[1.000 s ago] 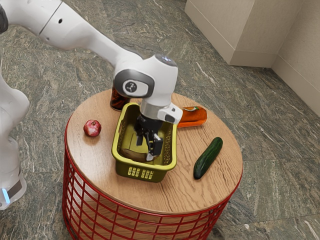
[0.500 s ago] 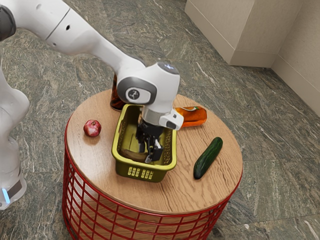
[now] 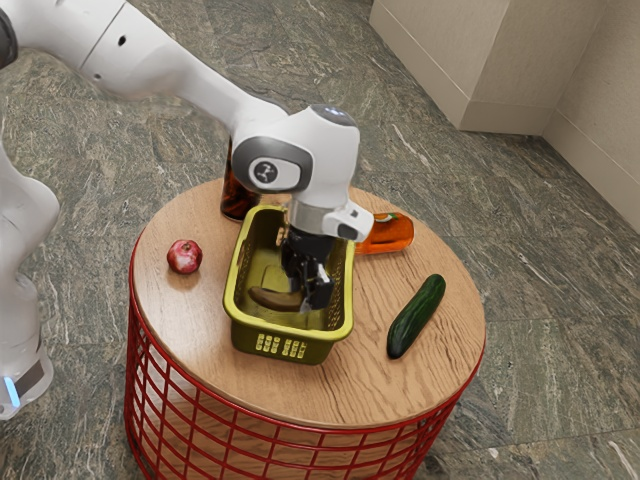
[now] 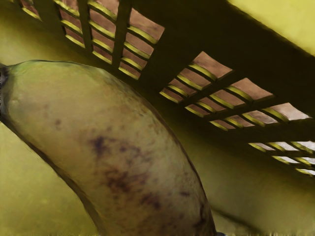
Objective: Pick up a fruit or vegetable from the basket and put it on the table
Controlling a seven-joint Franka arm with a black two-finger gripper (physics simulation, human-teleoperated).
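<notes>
Banana: it lay low inside the basket, well below the rim, with one end at the end effector and the rest reaching out toward the exterior view's left. The banana (image 3: 272, 298) was the piece being picked.
End effector: the end effector (image 3: 306, 298) was down in the basket, pinching the banana near one end, as far as could be judged.
Done: the reach in was made, and the grip looked taken.
Left: lifting clear of the basket (image 3: 290, 332), carrying across, lowering onto the bench (image 3: 200, 320) and letting go were all to do. I judged it about halfway.
In the way: the slotted walls stood close around hand and fruit. A straight, high lift seemed called for, since the banana stuck out to one side and could have caught the rim or swung in the grip.
Red fruit: the red fruit (image 3: 184, 256) sat on the bench, toward the exterior view's left.
Cucumber: the cucumber (image 3: 416, 316) lay toward the exterior view's right, apart from the basket.
Orange item: the orange item (image 3: 390, 235) lay near the basket, partly hidden by the hand.
Dark jar: the dark jar (image 3: 237, 200) stood near the basket's far end.
</notes>
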